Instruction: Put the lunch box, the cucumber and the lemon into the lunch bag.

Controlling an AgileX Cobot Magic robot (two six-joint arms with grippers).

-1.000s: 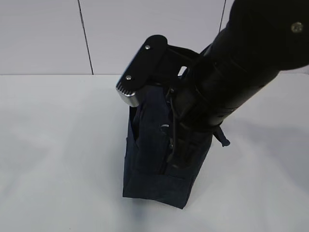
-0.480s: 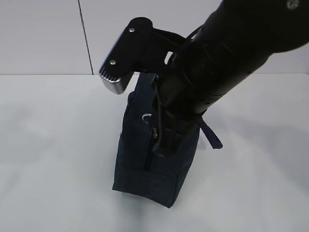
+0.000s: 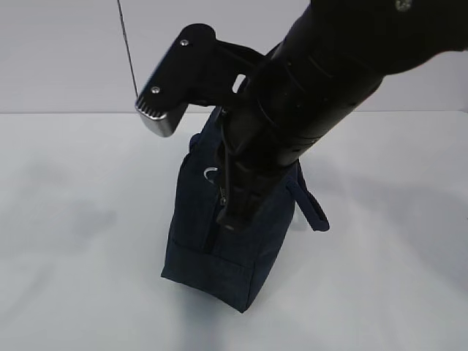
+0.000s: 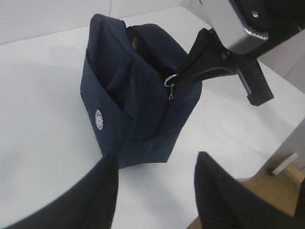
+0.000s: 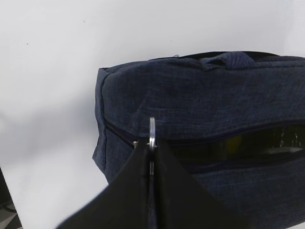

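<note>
On my left, the left gripper (image 4: 155, 191) hangs above the table (image 3: 66, 241) with its two ribbed black fingers (image 4: 95, 200) spread apart, holding nothing and touching nothing; the bag hangs just beyond them. The table is a smooth matte white sheet.

In the middle I see the bag (image 3: 219, 248), a boxy thing of dark navy woven fabric, soft-sided, with creased walls and a stitched band round its base. It hangs from the right gripper above the table, tilted a little. A small round white logo (image 4: 99, 119) marks one side, and a strap handle (image 3: 311, 208) loops off the far side. The zipper (image 5: 228, 136) runs along the top edge and gapes partly, showing a dark glossy interior.

On my right, the right gripper (image 5: 151, 164) has its smooth black fingers pressed together, pinching the thin metal ring pull (image 5: 152, 131) at the zipper's end. The arm (image 3: 322, 95) behind it is matte black and tubular.
</note>
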